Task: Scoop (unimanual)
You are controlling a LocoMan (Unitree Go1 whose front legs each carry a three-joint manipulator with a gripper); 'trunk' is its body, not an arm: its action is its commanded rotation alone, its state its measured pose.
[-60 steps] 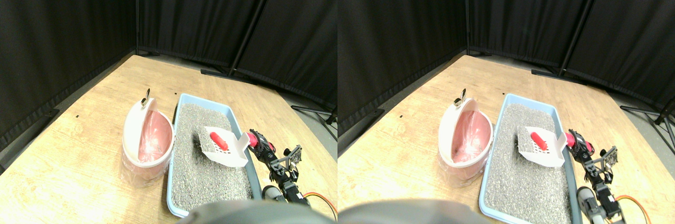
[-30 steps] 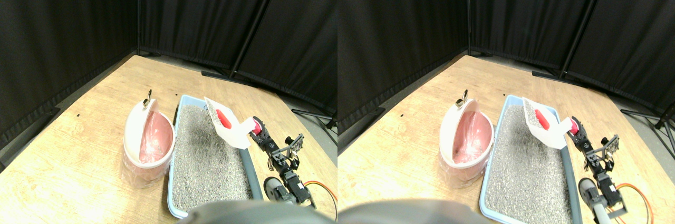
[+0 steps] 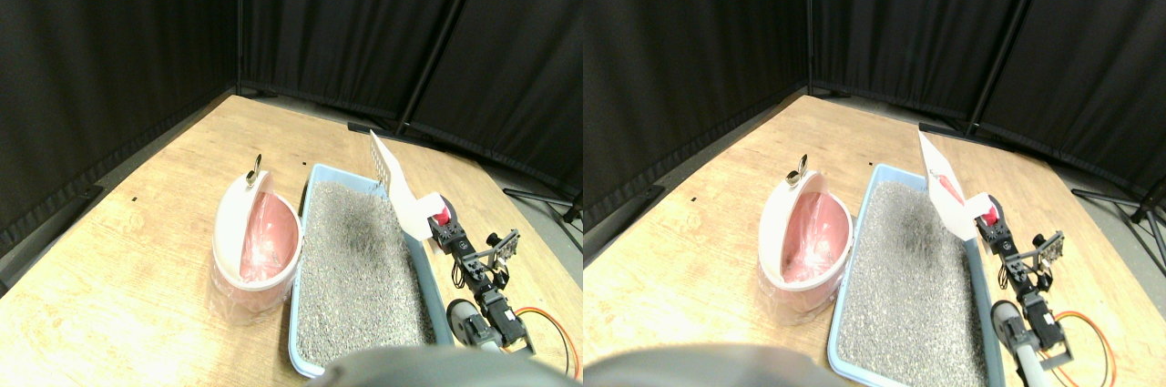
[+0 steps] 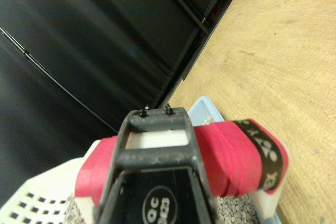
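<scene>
A white slotted scoop [image 3: 397, 183] hangs tilted steeply upward above the far right corner of the light blue litter tray [image 3: 306, 223]. Its red-wrapped handle [image 3: 441, 215] sits in my right gripper [image 3: 445, 226], which is shut on it. A small red piece lies inside the scoop; only the right half of the stereo view shows it. Grey litter [image 3: 355, 264] fills the tray, with a darker dug patch near the far end. In the wrist view the dark jaw frame [image 4: 157, 153] lies across the red handle [image 4: 231, 156], and the scoop's slotted wall [image 4: 37, 205] shows beside it.
A pink bin [image 3: 255, 246] with an open white lid and a pink liner stands just left of the tray. Both rest on a wooden floor [image 3: 137, 223]. Black curtains [image 3: 364, 32] close off the back and left. An orange cable [image 3: 556, 337] trails beside my arm.
The scoop has come up out of the litter with the red piece. It has tilted from nearly flat to steep and moved toward the tray's far right corner.
</scene>
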